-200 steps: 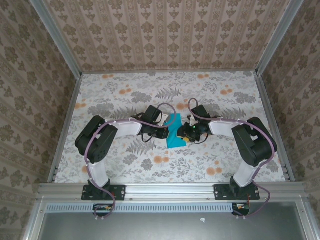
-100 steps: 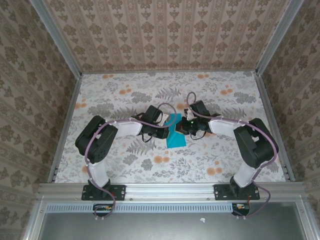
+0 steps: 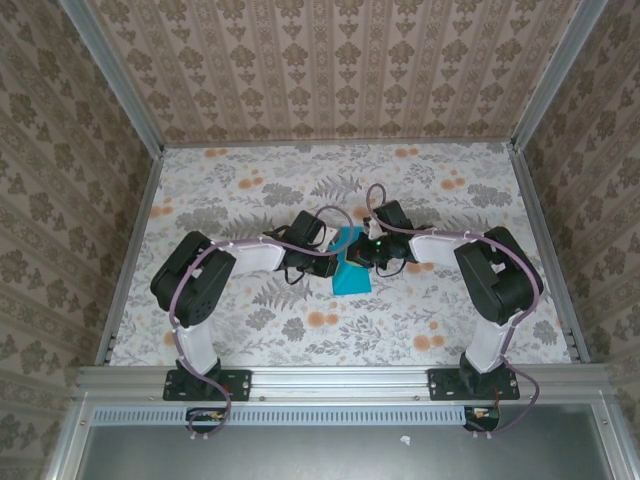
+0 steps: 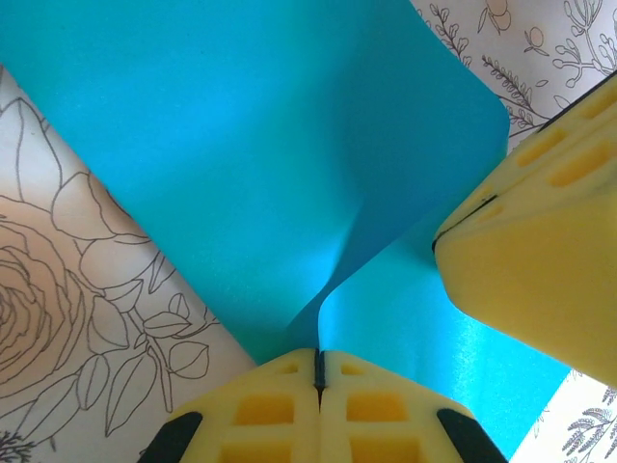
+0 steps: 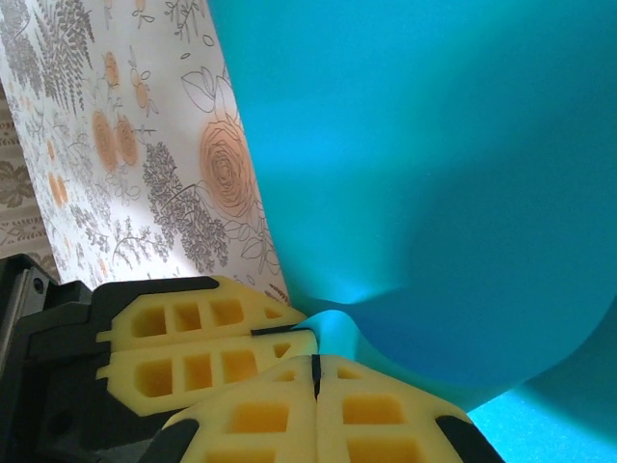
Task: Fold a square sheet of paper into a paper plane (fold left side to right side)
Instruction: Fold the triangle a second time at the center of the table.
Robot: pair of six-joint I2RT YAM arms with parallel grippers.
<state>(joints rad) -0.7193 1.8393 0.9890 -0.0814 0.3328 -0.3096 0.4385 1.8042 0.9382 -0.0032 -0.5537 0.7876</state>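
- The fingers (image 4: 265,410) of the left gripper (image 4: 318,359) are pressed flat together, with an edge of the cyan-blue sheet of paper (image 4: 241,145) nipped in the seam between them.
- The fingers (image 5: 260,420) of the right gripper (image 5: 316,365) are shut too, close to that raised edge but not pinching it. Seen from the right wrist, the left gripper's yellow pads sit just beside them.
- Seen from above, the sheet (image 3: 350,272) lies on the floral tabletop (image 3: 240,190). The left gripper (image 3: 331,262) reaches it from its left side and the right gripper (image 3: 363,256) from its right, and the two meet over its middle.
- From that view the sheet looks narrower than square, so it seems partly folded. Its long axis runs from the far side toward the arm bases.
- Where the two grippers meet, the paper curls up off the layer lying flat beneath it. The rest of the sheet rests on the table.
- Key relation: only the left gripper pinches the lifted edge above the sheet's middle, with the right gripper's shut fingers close by. The edge runs roughly along the sheet's long axis.
- Judgement: a left-to-right fold would carry this edge toward the sheet's right side, where the right arm stands. With only one grip on it, the free ends of the edge may sag or twist.
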